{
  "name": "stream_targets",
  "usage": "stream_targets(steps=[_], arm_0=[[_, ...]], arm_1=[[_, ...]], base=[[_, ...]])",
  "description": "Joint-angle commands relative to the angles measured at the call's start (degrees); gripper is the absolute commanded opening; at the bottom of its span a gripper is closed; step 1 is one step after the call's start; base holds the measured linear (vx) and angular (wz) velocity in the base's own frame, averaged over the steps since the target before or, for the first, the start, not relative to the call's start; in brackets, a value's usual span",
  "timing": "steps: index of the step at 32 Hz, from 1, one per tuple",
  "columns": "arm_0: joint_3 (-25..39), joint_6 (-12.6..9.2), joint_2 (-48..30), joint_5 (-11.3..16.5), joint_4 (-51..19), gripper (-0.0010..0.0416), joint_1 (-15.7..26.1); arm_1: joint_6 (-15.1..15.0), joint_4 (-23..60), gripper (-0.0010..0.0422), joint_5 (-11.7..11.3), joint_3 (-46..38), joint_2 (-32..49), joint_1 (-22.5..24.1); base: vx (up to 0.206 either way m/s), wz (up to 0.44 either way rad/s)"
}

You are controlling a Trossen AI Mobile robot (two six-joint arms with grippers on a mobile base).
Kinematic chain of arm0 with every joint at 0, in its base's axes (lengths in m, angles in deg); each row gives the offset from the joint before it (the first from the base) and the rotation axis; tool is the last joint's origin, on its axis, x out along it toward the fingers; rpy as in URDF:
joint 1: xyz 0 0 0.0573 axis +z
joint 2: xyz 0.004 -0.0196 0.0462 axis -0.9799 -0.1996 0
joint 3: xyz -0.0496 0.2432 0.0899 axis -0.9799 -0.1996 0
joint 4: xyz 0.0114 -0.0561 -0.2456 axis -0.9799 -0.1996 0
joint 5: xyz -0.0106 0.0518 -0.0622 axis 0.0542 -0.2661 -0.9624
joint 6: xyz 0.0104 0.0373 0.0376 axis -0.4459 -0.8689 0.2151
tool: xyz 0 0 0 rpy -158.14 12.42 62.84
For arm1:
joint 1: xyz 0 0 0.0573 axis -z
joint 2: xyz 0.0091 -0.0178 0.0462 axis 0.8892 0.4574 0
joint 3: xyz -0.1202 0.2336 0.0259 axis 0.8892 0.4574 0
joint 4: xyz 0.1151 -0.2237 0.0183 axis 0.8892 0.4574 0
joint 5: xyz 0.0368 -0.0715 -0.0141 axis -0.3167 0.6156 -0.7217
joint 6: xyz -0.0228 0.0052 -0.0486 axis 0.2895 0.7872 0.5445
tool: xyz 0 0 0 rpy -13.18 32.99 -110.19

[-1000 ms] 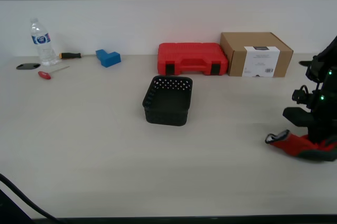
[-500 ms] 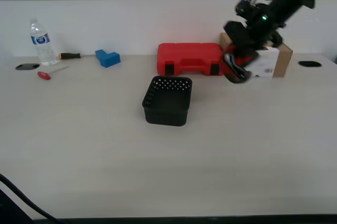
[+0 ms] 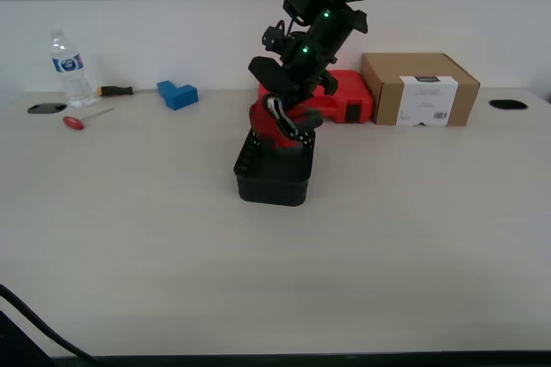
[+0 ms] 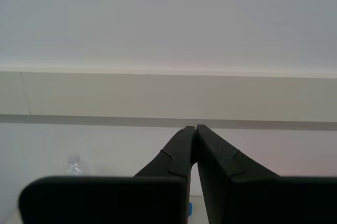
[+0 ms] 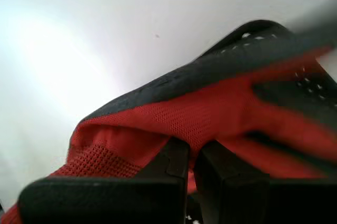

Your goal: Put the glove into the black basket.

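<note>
My first gripper [image 5: 190, 153] has its two fingers pinched together on the red mesh fabric of the glove [image 5: 210, 113], with cloth bunched up between and around the tips. In the exterior view this gripper [image 3: 284, 121] hangs from the black arm [image 3: 331, 5] that reaches down from above, and the glove [image 3: 274, 130] dangles from it right over the black basket [image 3: 274, 173], its lower end at or just inside the basket's open top; whether it touches the floor of the basket I cannot tell. The basket stands near the middle of the worktop [image 3: 413, 238], a little toward the far edge.

My second gripper [image 4: 195, 128] has its fingers pressed tip to tip with nothing between them, raised and facing a pale wall; it does not show in the exterior view.

Just behind the basket, by the far edge, lies the red tool case [image 3: 349, 96], partly hidden by the arm, and beside it toward the far right corner stands the brown cardboard box [image 3: 419, 89]. Toward the far left corner are a blue block [image 3: 176, 94], a screwdriver with an orange-and-black handle [image 3: 114, 90], a red-handled screwdriver [image 3: 82, 120] and a water bottle [image 3: 67, 68].
</note>
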State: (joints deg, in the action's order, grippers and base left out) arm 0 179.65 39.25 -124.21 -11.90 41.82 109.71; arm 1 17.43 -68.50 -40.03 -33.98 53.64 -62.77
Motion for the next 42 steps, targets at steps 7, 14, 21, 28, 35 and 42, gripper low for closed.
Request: stream_targets(steps=[7, 14, 21, 28, 35, 42], arm_0=[[-1.0, -0.4, 0.1, -1.6, -2.3, 0.0004, -0.2], [-1.0, -0.7, 0.1, -0.7, -1.4, 0.009, -1.2], [2.2, -0.7, 0.2, -0.4, -1.3, 0.0092, -2.2], [10.1, -0.5, 2.6, -0.5, -2.3, 0.0092, -6.7], [10.2, -0.2, 4.5, -0.5, -2.6, 0.0092, -9.9], [10.2, -0.2, 4.5, -0.5, -2.5, 0.0092, -9.8]], arm_1=[[0.0, -0.1, 0.0, 0.0, -0.2, 0.4, 0.0], [0.0, -0.1, 0.0, 0.0, -0.1, 0.4, 0.0], [0.0, -0.1, 0.0, 0.0, -0.1, 0.4, 0.0], [0.0, -0.1, 0.0, 0.0, -0.1, 0.4, 0.0], [0.0, -0.1, 0.0, 0.0, -0.1, 0.4, 0.0], [0.0, -0.1, 0.0, 0.0, -0.1, 0.4, 0.0]], base=[[0.0, 0.0], [0.0, 0.0], [0.0, 0.0], [0.0, 0.0], [0.0, 0.0], [0.0, 0.0]])
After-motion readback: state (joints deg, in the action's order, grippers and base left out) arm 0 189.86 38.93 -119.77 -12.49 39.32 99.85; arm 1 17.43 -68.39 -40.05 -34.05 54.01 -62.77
